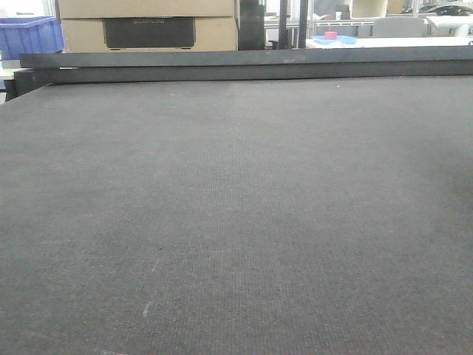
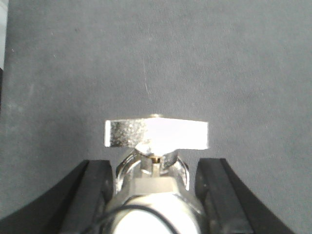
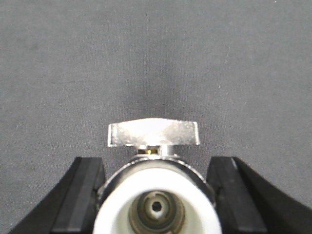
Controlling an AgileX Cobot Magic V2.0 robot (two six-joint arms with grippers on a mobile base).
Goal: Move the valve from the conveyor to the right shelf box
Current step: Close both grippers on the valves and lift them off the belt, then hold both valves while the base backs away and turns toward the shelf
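Across the front view, the conveyor is filling the frame below its black rail. At lower centre of the left wrist view, the left gripper is flanking a valve; I cannot tell whether its jaws are pinching it. At lower centre of the right wrist view, the right gripper jaws are pinching a second valve.

Soft even light; far bg overexposed in front view; valve glare, near-lens blur, wrist cams.

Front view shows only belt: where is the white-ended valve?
In the right wrist view, bottom centre, the valve sits between the right gripper's black fingers, with the conveyor belt behind it.
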